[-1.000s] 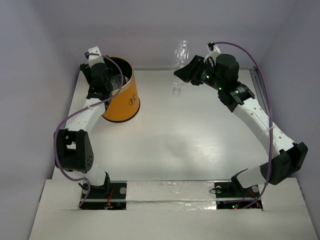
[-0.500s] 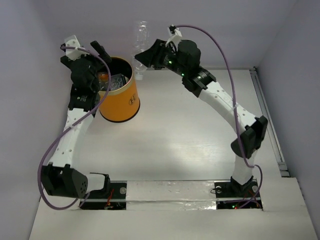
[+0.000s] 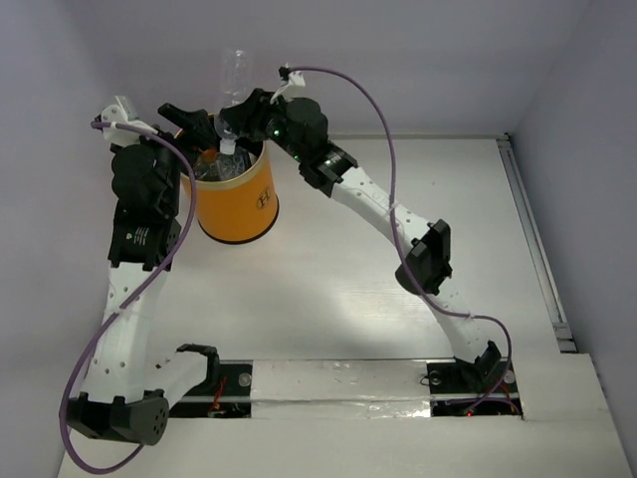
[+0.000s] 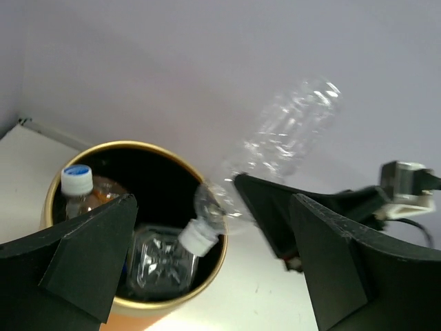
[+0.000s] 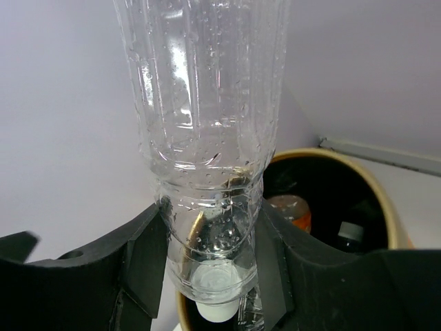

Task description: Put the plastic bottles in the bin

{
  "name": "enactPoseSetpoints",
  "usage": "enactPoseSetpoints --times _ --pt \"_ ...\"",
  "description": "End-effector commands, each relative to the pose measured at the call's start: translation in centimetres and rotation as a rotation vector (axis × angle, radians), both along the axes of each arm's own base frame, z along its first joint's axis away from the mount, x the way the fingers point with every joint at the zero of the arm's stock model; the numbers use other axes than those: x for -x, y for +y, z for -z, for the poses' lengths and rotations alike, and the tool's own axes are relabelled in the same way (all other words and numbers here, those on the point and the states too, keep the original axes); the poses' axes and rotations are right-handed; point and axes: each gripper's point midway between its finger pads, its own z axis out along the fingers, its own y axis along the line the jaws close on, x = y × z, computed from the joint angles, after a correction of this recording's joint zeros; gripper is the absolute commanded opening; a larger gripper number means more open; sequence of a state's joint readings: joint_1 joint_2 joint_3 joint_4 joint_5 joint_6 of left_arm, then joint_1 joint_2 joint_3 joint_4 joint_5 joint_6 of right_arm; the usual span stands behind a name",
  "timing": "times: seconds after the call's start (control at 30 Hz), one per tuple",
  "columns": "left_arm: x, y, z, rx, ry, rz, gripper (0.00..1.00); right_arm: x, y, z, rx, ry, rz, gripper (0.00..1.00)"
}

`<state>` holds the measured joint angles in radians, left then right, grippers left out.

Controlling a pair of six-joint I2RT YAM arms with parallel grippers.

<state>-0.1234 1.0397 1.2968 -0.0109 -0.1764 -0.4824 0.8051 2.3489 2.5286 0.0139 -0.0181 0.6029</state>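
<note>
R hand (image 3: 235, 129) clamped on the neck of clear bottle (image 3: 235, 75), cap down, body pointing up twd 12. Cap sits over the mouth of bin (image 3: 239, 211); can't tell if it's below the rim. Bin stands at approx 10 o'clock on surface (image 3: 378, 289). L hand (image 3: 197, 134) has fingers apart, holding nothing, by bin's 10 o'clock rim. Inside bin: 2nd clear bottle (image 4: 158, 258), blue-capped bottle (image 4: 77, 183), black-capped bottle (image 5: 351, 233).
</note>
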Motion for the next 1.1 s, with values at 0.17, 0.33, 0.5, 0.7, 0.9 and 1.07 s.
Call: enactPoseSetpoints --times 0.17,0.33,0.5,0.7,0.9,1.07 --pt "2.3 0.1 1.3 0.041 0.042 0.003 0.90 4.2 5.9 1.5 0.085 -0.141 0.019 0.52" --pt "2.1 0.1 1.6 0.039 0.042 0.002 0.91 3.6 5.7 5.8 0.208 -0.093 0.041 0.65" --pt "1.5 0.4 0.7 0.022 0.026 -0.014 0.92 4.1 4.8 4.8 0.223 -0.102 0.046 0.85" --pt "1.2 1.2 -0.6 -0.008 0.008 -0.060 0.94 4.9 3.5 1.8 0.211 -0.130 0.055 0.94" --pt "1.5 1.4 -0.4 -0.006 0.007 -0.068 0.93 6.4 1.8 -0.2 0.185 -0.122 0.045 0.94" --pt "2.2 1.4 -2.0 0.002 -0.021 -0.063 0.91 8.7 -0.4 -5.6 0.086 -0.178 0.026 0.93"
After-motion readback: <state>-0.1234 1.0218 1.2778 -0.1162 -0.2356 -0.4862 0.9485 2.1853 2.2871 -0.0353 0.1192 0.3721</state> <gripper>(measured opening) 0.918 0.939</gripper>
